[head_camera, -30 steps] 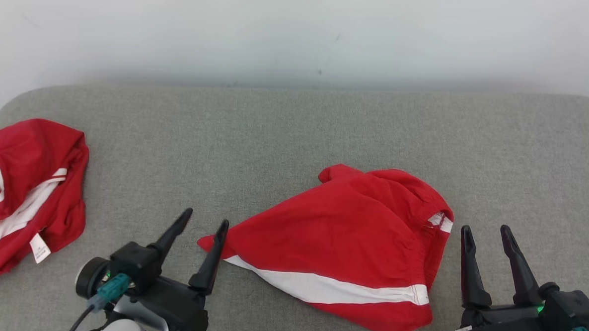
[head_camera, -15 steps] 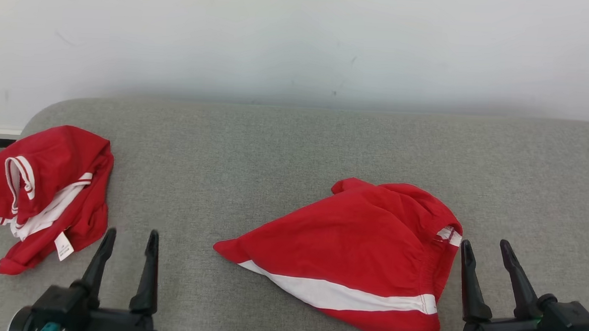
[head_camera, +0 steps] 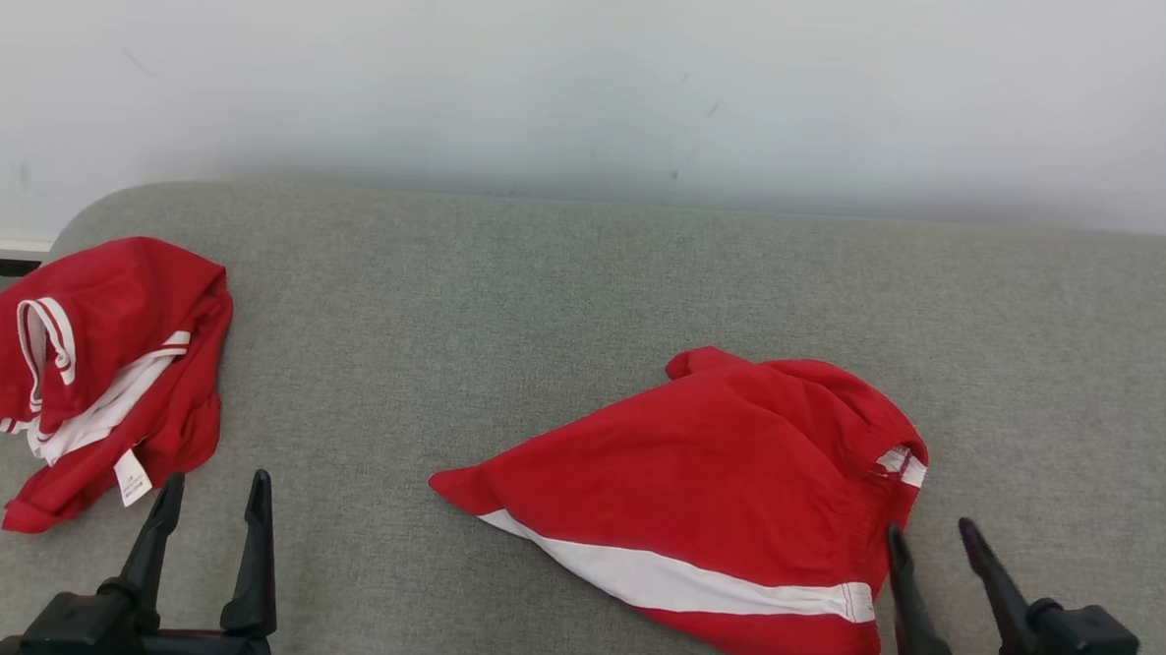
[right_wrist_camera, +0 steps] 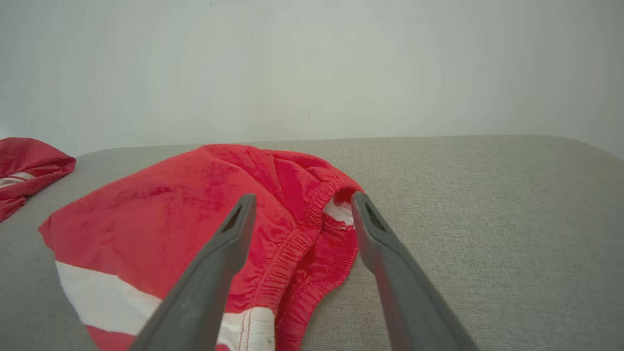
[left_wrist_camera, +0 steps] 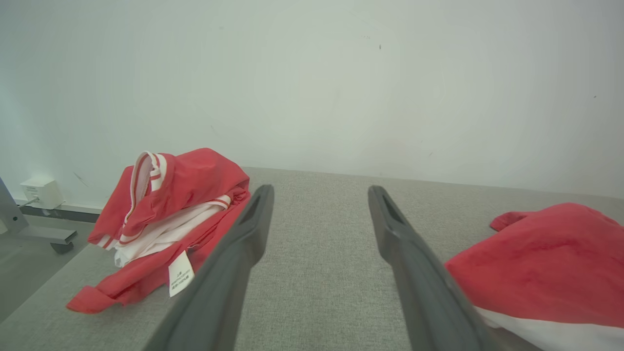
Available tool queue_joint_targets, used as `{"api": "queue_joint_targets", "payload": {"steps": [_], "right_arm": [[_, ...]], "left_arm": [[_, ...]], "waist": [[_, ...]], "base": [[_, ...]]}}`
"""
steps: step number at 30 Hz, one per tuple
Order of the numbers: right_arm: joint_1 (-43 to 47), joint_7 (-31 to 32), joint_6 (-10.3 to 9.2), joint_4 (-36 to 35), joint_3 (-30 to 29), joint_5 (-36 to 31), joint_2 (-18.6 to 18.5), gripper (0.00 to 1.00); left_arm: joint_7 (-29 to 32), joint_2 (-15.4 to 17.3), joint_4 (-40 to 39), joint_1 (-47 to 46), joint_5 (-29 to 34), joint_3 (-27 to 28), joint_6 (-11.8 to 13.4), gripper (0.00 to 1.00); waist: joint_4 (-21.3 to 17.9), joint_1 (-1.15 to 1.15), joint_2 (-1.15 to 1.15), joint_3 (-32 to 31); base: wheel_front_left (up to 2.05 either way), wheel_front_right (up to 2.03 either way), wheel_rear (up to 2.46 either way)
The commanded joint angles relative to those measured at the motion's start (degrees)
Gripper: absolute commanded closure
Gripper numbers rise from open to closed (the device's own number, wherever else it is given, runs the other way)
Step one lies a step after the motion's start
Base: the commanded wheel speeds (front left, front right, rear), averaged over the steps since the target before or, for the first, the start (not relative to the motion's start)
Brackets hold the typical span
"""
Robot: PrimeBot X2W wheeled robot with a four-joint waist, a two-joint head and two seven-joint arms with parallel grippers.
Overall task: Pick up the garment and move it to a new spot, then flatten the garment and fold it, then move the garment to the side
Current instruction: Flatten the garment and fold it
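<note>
Red shorts with a white stripe [head_camera: 704, 480] lie crumpled on the grey padded surface [head_camera: 545, 296], right of centre, with the elastic waistband at their right end. My right gripper [head_camera: 930, 530] stands open just right of that waistband, apart from the cloth. In the right wrist view the shorts [right_wrist_camera: 185, 209] lie ahead and left, and the right gripper [right_wrist_camera: 303, 197] points at the waistband. My left gripper [head_camera: 218, 481] is open at the lower left, between the two garments and holding nothing. In the left wrist view the left gripper [left_wrist_camera: 320, 190] points over bare surface, with the shorts [left_wrist_camera: 546, 258] to the right.
A second red and white garment [head_camera: 99, 365] with a white label lies bunched at the surface's left end, also seen as a heap [left_wrist_camera: 170, 209]. A pale wall [head_camera: 594, 72] rises behind. Past the left edge are the floor, a white box [left_wrist_camera: 41, 191] and a metal foot [left_wrist_camera: 44, 236].
My left gripper has drawn back from the shorts' left corner to the lower left. The right gripper has sunk a little. The camera has shifted, so both garments sit further right.
</note>
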Motion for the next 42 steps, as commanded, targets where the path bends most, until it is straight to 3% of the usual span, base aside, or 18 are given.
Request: {"api": "queue_joint_targets", "payload": {"steps": [1, 7, 14, 15, 16, 17, 21, 31, 32, 33, 34, 38, 42], "right_arm": [[0.79, 0.91, -0.13, 0.41, 0.81, 0.26, -0.85, 0.00], [2.07, 5.30, -0.13, 2.21, 4.71, 2.36, -3.44, 0.00], [0.26, 6.62, -0.13, 7.35, 7.79, 4.72, -3.20, 0.00], [-0.18, 6.77, -0.13, 8.29, 8.65, 4.97, -3.16, 0.27], [-0.81, 6.21, -0.13, 8.78, 9.51, 5.20, -3.17, 0.73], [-1.45, 5.66, -0.13, 9.35, 10.18, 5.47, -3.15, 1.00], [-3.97, 0.14, -0.13, 9.36, 9.38, 7.45, -4.37, 1.00], [-2.25, -2.44, -0.13, 11.34, -0.25, 9.72, -5.89, 1.00], [-2.40, -2.48, -0.13, 11.56, -0.21, 9.66, -5.97, 0.79], [-2.54, -2.59, -0.13, 11.67, -0.23, 9.41, -5.99, 0.26], [-2.72, -2.73, -0.13, 11.49, -0.52, 9.33, -5.72, 0.00], [-3.32, -3.09, -0.13, 9.09, -2.39, 7.06, -4.80, 0.00], [-2.43, -3.15, -0.13, 2.11, -4.68, 3.91, -2.78, 0.00]], "left_arm": [[-0.03, -0.53, -0.08, 0.35, 0.44, 0.60, -0.63, 0.00], [-0.04, -2.55, 0.52, -1.08, 1.97, 1.54, -2.55, 0.00], [-0.04, -4.36, 1.40, -1.48, 3.13, 2.49, -4.08, 0.00], [-0.04, -4.54, 1.58, -1.48, 3.25, 2.62, -4.36, 0.00], [-0.04, -4.74, 1.75, -1.51, 3.40, 2.65, -4.43, 0.00], [-0.04, -4.91, 1.85, -1.58, 3.50, 2.75, -4.61, 0.00], [-0.04, -5.54, 2.07, -1.19, 3.72, 3.33, -5.10, 0.00], [-0.04, -6.47, 3.44, -1.96, 4.01, 3.03, -5.82, 0.00], [-0.04, -6.50, 3.66, -2.01, 4.03, 2.97, -5.95, 0.00], [-0.04, -6.53, 3.83, -2.04, 4.06, 2.96, -6.04, 0.00], [-0.04, -6.60, 3.91, -2.03, 4.05, 3.02, -6.15, 0.00], [-0.04, -6.81, 3.90, -1.90, 4.18, 3.38, -6.25, 0.00], [-0.04, -6.85, 3.71, -1.93, 4.46, 3.85, -6.41, 0.00]], "waist": [[0.13, 0.00, 0.00, 0.22], [0.92, 0.00, 0.00, 1.31], [1.74, 0.00, 0.00, 1.80], [1.85, 0.00, 0.00, 1.82], [1.97, 0.00, 0.00, 1.84], [2.05, 0.00, 0.00, 1.85], [1.77, 0.00, 0.00, 1.93], [1.13, 0.00, 0.00, 1.80], [1.08, 0.00, 0.00, 1.75], [1.00, 0.00, 0.00, 1.68], [0.90, 0.00, 0.00, 1.60], [0.53, 0.00, 0.00, 1.26], [0.18, 0.00, 0.00, 1.12]], "base": [[0.00, 0.00, 0.00], [0.00, 0.00, 0.00], [0.00, 0.00, 0.00], [0.00, 0.00, 0.00], [0.00, 0.00, 0.00], [0.00, 0.00, 0.00], [0.00, 0.00, 0.00], [0.00, 0.00, 0.00], [0.00, 0.00, 0.00], [0.00, 0.00, 0.00], [0.00, 0.00, 0.00], [0.00, 0.00, 0.00], [0.00, 0.00, 0.00]]}}
